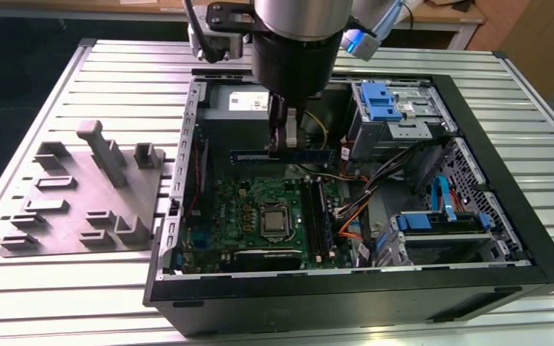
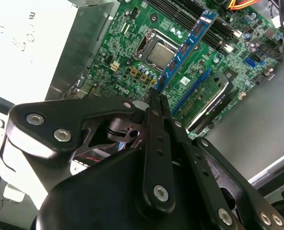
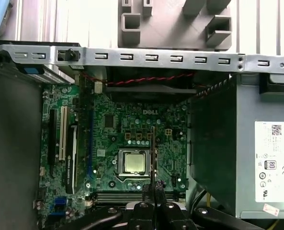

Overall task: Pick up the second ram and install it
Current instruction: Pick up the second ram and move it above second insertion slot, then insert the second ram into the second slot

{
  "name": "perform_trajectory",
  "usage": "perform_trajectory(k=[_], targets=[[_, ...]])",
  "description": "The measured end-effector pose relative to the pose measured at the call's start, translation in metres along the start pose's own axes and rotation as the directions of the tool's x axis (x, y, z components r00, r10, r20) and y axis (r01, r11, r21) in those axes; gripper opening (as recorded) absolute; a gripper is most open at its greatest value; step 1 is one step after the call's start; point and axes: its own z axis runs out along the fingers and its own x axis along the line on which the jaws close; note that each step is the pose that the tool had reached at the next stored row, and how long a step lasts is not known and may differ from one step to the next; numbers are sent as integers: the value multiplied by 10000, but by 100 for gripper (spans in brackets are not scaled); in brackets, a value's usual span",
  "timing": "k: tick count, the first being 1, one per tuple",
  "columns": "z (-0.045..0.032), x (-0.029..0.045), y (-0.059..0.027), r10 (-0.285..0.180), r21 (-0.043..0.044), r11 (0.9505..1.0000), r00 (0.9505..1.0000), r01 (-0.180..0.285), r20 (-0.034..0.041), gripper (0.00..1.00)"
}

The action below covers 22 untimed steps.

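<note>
Fingers [image 2: 156, 124] pinch second ram [image 1: 253, 155] over motherboard [image 1: 243, 209]; cables [image 1: 392, 169] beside.

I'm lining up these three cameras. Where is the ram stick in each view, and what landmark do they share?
Exterior view: the ram stick is held crosswise in the gripper, picture centre.
Second wrist view: the ram stick slants away from the gripper, past the CPU.
First wrist view: the ram stick is edge-on, a thin line beside the CPU.
Shared landmark: the CPU.

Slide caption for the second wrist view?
The claw grips the second ram over the green motherboard.
</note>
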Motion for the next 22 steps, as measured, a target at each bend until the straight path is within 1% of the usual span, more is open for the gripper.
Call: perform_trajectory(k=[12,14,22], targets=[[209,10,-11,-93,-66,9999,10000,93,-13,12],[221,10,-12,-97,-70,9999,10000,96,-19,12],[226,11,-12,-96,-69,9999,10000,96,-18,12]])
